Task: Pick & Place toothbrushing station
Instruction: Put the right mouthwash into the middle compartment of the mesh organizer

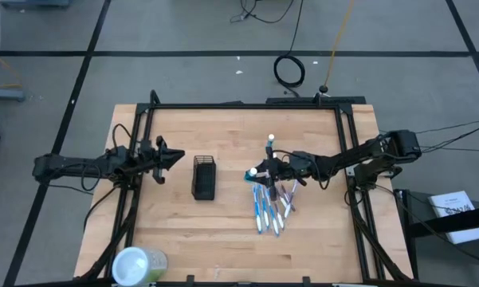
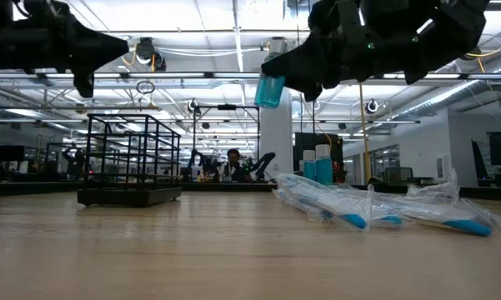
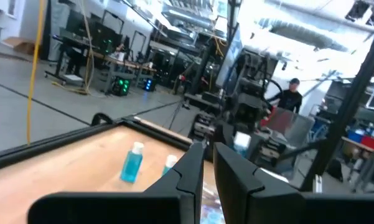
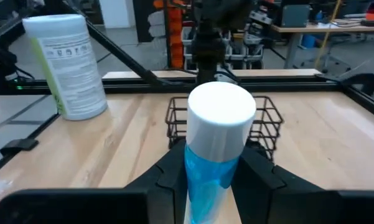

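The right arm reached in from the counter's (image 1: 223, 231) right edge, stretched low and nearly level toward the middle, its right claw (image 1: 259, 173) raised clear of the wood. That claw was clamped on a small tube (image 4: 216, 134) of blue liquid with a white cap, one finger on either side of its body; in the low view the tube hung in the air above the heap of wrapped toothbrushes (image 1: 269, 209). The brushes lay flat on the counter just under and in front of the right claw, and two more tubes (image 2: 317, 165) stood upright behind them. The black mesh holder (image 1: 204, 177) stood upright between the two arms, apart from the brushes. The left arm lay level from the left edge, its left claw (image 1: 175, 158) pressed together, held above the counter near the holder without touching it. A pale green container (image 1: 135, 265) sat at the counter's near left corner.
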Controlling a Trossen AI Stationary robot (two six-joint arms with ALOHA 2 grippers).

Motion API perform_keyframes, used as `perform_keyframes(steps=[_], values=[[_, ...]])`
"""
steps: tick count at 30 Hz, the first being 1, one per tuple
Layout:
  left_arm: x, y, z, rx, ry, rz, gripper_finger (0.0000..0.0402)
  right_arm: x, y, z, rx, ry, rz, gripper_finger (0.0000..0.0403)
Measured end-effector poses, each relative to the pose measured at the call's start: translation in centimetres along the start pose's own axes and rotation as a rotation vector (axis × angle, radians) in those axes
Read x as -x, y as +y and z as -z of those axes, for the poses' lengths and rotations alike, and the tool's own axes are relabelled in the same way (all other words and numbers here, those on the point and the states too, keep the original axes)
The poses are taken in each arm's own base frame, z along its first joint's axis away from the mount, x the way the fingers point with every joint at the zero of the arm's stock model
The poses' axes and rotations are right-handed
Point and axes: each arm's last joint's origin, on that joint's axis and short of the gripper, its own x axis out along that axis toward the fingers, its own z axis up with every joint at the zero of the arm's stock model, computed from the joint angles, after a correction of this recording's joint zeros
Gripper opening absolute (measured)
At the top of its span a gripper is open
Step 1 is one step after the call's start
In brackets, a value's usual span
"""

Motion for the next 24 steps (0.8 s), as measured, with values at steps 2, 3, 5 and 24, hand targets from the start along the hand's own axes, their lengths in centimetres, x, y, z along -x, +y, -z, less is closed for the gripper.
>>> perform_keyframes(steps=[2,3,5,24], values=[[-0.6,-0.1,0.1,0.005,-0.01,0.002,0.0042,0.0,0.0,-0.2,0.0,-0.004,-0.016,0.0089],[-1.0,-0.1,0.2,0.014,-0.012,0.002,0.0042,-0.1,0.1,-0.3,0.0,-0.008,-0.017,0.0089],[-1.7,-0.2,0.5,0.049,-0.01,-0.006,0.0044,-0.1,0.1,-0.3,-0.006,-0.006,-0.018,0.0089],[-19.1,-6.0,1.2,-0.177,0.351,0.215,0.0247,-0.1,0.5,0.5,-0.034,0.066,-0.032,0.0089]])
